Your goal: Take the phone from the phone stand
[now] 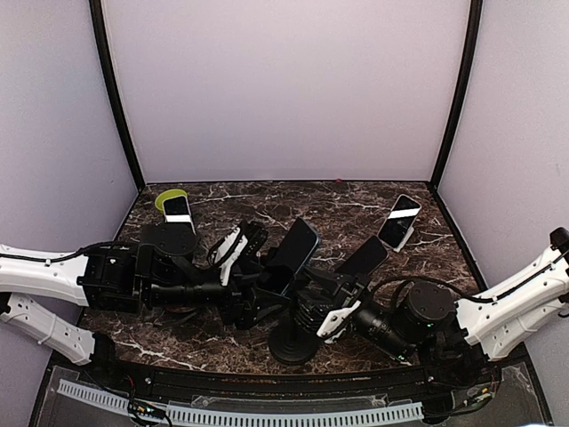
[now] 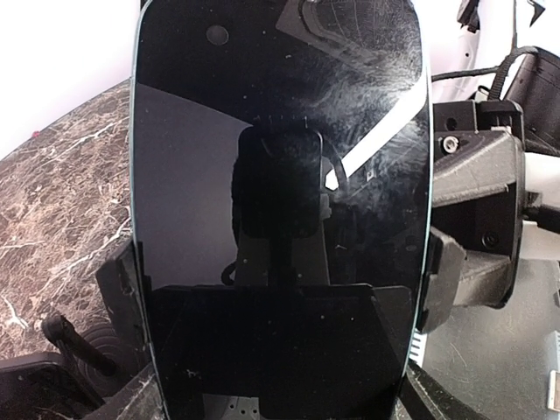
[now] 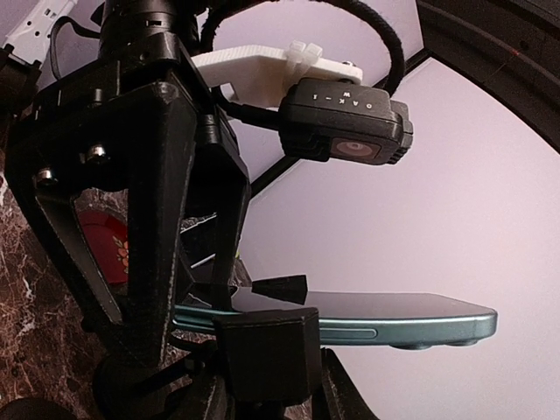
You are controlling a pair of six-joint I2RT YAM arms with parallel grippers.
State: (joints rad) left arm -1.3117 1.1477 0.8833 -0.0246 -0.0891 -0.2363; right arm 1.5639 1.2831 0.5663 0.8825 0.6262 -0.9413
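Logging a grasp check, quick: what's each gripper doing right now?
Left gripper: closed on the black glossy teal-edged phone.
Right gripper: by the black phone stand, seems closed on it.

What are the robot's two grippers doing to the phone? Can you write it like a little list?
phone: in the phone stand, screen dark
phone stand: black, round base on the marble table
left gripper: fingers at both side edges of the phone, seems to grip it
right gripper: high on the stand, seems closed on it
other phones: one back right, one back left
task: phone not yet out
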